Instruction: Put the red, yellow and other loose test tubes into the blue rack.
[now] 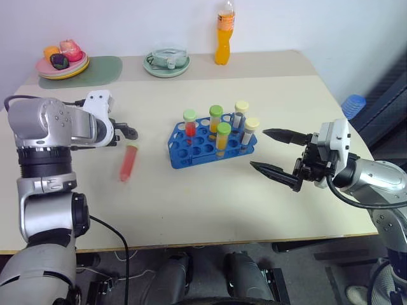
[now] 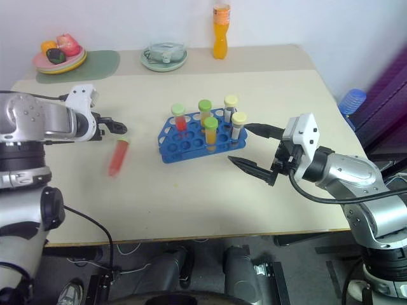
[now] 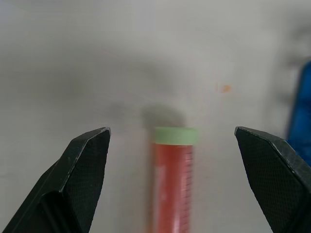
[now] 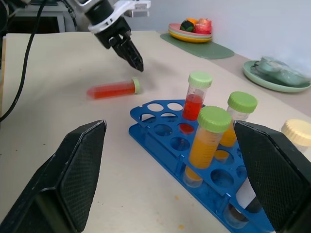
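- Left gripper has its fingers spread wide and holds nothing; it sits just above the cap end of the loose red tube, pitched down toward it.
- Red tube lies flat on the table, green cap toward the gripper, well left of the blue rack. In the left wrist view it is between the fingers, roughly centred.
- Right gripper is also spread and empty, hovering just right of the rack, touching nothing.
- Rack already has five capped tubes standing: one red, two orange, two pale-capped. Plenty of free holes on the left and front side.
- We'd judge the step in hand as the pick of the red tube; it looks like the one loose tube left.
- To do it well, we descend until the fingers straddle the tube body just below the cap, not on the cap itself.
- We keep the fingers crosswise to the tube so it can't roll out as they close.
- We close gently: smooth round plastic, likely to slip or skate on the table.
- We lift clear, then tilt the tube upright before moving over a free hole near the left end.
- Risk: knocking the standing tubes on approach, so we come in from the rack's open side.
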Available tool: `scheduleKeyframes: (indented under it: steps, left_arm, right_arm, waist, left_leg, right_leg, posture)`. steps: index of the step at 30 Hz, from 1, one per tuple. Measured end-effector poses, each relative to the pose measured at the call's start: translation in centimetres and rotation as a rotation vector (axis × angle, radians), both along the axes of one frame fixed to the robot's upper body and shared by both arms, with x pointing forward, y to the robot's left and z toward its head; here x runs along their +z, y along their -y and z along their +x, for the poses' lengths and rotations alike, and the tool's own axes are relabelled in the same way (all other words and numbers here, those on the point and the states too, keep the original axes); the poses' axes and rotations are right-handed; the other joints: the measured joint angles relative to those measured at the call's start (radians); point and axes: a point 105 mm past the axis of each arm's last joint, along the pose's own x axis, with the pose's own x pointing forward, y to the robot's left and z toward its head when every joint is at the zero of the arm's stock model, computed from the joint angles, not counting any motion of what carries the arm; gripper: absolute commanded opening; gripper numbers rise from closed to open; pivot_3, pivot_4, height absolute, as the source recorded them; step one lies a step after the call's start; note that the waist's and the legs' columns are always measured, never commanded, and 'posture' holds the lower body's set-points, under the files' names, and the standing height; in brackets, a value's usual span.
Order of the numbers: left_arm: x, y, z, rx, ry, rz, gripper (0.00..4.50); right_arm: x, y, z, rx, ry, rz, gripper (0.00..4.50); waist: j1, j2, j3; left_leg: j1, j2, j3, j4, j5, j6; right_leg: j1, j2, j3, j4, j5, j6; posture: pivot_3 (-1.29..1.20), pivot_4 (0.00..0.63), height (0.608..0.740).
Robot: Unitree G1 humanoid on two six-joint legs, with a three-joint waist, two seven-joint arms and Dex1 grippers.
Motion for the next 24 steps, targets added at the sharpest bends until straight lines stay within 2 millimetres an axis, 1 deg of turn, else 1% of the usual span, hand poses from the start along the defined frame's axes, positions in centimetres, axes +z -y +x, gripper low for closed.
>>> scheduleKeyframes:
  steps: [5,9,12,16,19,24]
  left_arm:
    - [-2.2,0.4,-0.3,-0.003,-0.106,0.003,4.22]
    - [-3.3,0.5,-0.4,0.019,-0.157,0.009,4.22]
    - [-4.5,1.0,-0.4,0.038,-0.206,0.011,4.22]
    - [-4.7,1.6,0.0,0.075,-0.221,0.023,4.22]
    - [-4.8,1.5,0.1,0.118,-0.223,0.043,3.38]
    - [-4.8,1.1,0.1,0.162,-0.221,0.054,1.06]
  right_arm:
    - [-0.2,0.0,0.0,-0.003,-0.003,-0.004,4.29]
    - [-0.3,0.1,0.0,-0.005,-0.003,-0.01,4.29]
    - [-0.3,0.0,0.0,-0.005,-0.002,-0.009,4.29]
    - [-0.4,0.0,0.0,-0.008,-0.006,-0.001,4.29]
    - [-0.5,0.0,0.0,-0.012,-0.008,0.001,4.33]
    - [-0.6,0.0,0.0,-0.014,-0.011,0.003,4.33]
  waist:
    - [0.009,0.0,0.0]
    - [0.012,0.0,0.0]
    - [0.012,0.0,0.0]
    - [0.012,0.0,0.0]
    - [0.012,0.0,0.0]
    - [0.012,0.0,0.0]
  left_leg:
    - [0.0,0.0,0.0,0.0,0.0,0.0]
    - [-0.001,0.0,0.0,0.001,0.0,0.0]
    - [-0.001,0.0,0.0,0.001,0.0,0.0]
    - [-0.001,0.0,0.0,0.001,0.0,0.0]
    - [-0.001,0.0,0.0,0.001,0.0,0.0]
    - [-0.001,0.0,0.001,0.002,0.0,0.0]
  right_leg:
    - [0.0,0.0,0.0,0.0,0.0,0.0]
    - [0.0,0.0,0.0,0.0,0.0,0.0]
    - [0.0,0.0,0.0,0.0,0.0,0.0]
    - [0.0,0.0,0.0,0.0,0.0,0.0]
    - [-0.001,0.0,0.0,0.001,0.0,0.0]
    - [-0.001,0.0,0.0,0.001,0.0,0.0]
  posture:
    - [0.0,0.15,0.74]
    - [0.0,0.15,0.74]
    - [0.0,0.15,0.74]
    - [0.0,0.15,0.74]
    - [0.0,0.15,0.74]
    - [0.0,0.15,0.74]
